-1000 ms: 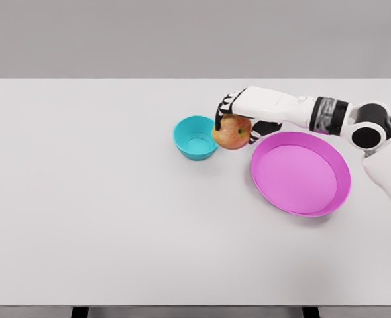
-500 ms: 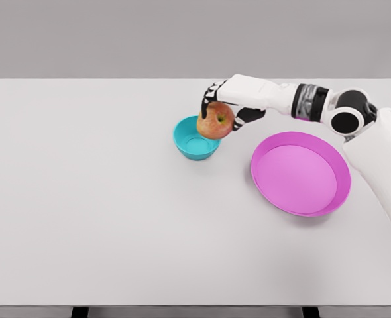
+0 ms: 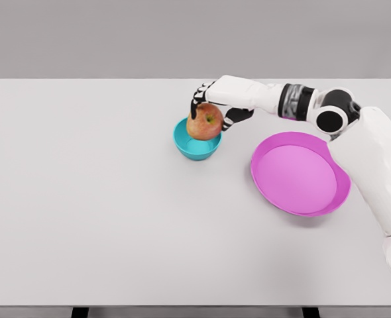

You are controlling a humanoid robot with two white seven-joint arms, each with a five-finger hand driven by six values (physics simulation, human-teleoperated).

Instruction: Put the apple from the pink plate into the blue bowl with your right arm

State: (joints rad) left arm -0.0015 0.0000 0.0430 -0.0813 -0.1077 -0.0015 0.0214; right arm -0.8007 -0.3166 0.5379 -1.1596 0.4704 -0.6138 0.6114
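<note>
Right hand (image 3: 210, 106) is where I'm looking first: its arm comes in from the right edge, bends at the elbow above the plate (image 3: 300, 172), and stretches leftward with the forearm almost level across the table (image 3: 103, 212). I see the fingers curled down over the apple (image 3: 205, 122), gripping it from above and behind, dark fingertips showing on its left side and a thumb on its right. From my view the apple hangs right over the bowl (image 3: 195, 144), covering its far rim; I can't tell whether it touches the bowl. The plate sits well to the right with nothing on it. Compared with half a second ago, the hand and apple have moved further left and now sit more squarely over the bowl, and the elbow has followed leftward. Bowl and plate have not shifted.
</note>
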